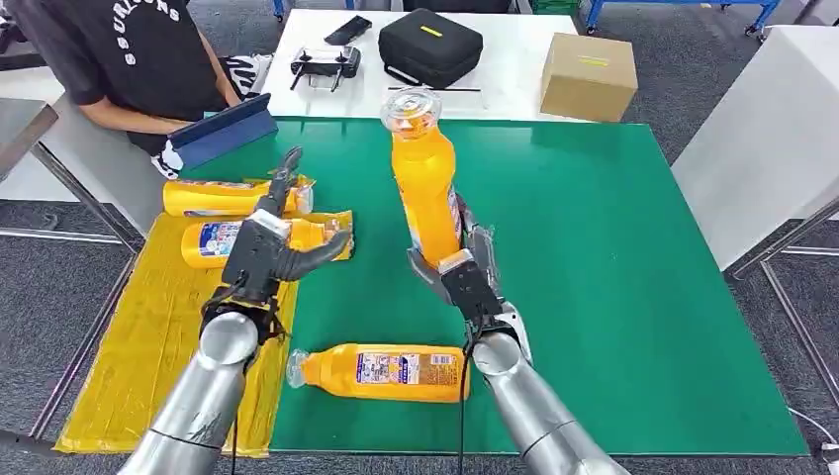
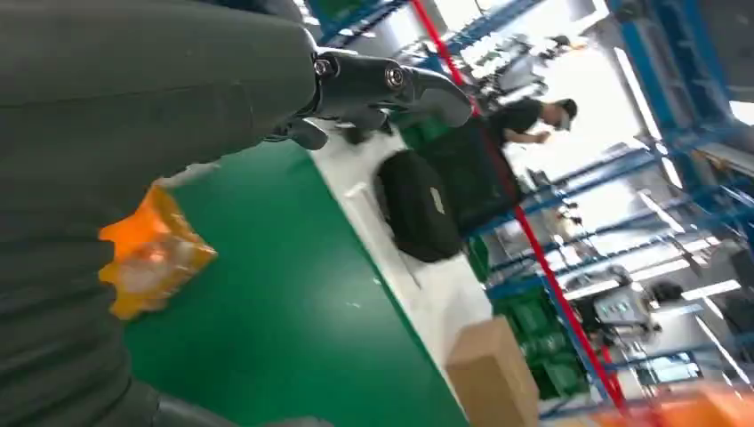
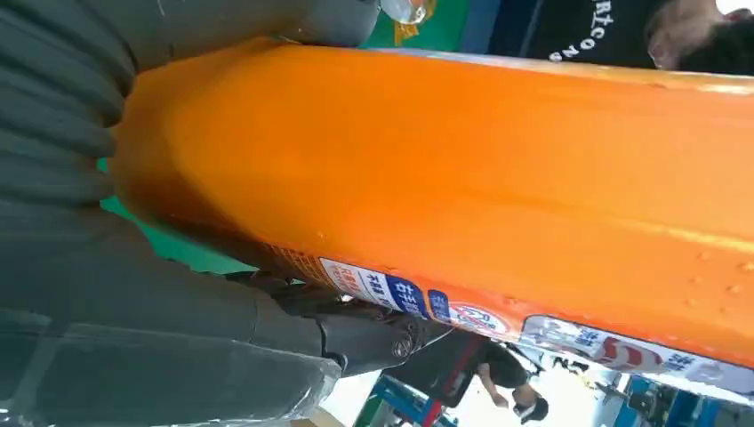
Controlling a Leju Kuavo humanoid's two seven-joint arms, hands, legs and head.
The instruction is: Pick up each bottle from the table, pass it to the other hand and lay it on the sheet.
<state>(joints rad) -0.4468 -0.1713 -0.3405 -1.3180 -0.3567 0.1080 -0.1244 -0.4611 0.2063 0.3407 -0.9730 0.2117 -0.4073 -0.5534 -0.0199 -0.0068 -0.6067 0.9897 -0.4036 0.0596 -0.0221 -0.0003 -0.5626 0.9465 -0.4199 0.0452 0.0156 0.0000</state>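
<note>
The green mat [image 1: 613, 297] covers most of the table, and the yellow sheet [image 1: 139, 366] lies along its left edge. Behind the mat stands a white table [image 1: 514, 69] with a black case [image 1: 430, 45], a cardboard box [image 1: 589, 76], a controller [image 1: 325, 66] and a small black device [image 1: 348, 30]. A person [image 1: 119, 59] in a black shirt sits at the far left with a blue tablet [image 1: 223, 131].

From the head view, the right hand [image 1: 465, 272] grips an orange bottle [image 1: 425, 183] round its lower body, holding it upright above the mat with the clear cap on top. The left hand [image 1: 272, 247] hovers over the sheet's inner edge, holding nothing, its fingers apart, one pointing forward and the thumb out towards the mat. Two bottles lie on the sheet beside it: the far bottle [image 1: 213, 198] and the near bottle [image 1: 223, 240], both on their sides. A fourth bottle [image 1: 381, 371] lies on its side on the mat near the front edge, cap to the left, between the two arms.

The right wrist view adds the held bottle [image 3: 462, 169] close up, its blue and white label running along one side, with the grey thumb pressed against it and dark fingers [image 3: 356, 325] wrapped under it. The left wrist view shows the left hand's fingers [image 2: 391, 84] extended with nothing between them, a bottle cap end beyond the hand's cover, the case [image 2: 413, 209] and box [image 2: 493, 378] from the side, and blue racking with another person standing far off.
</note>
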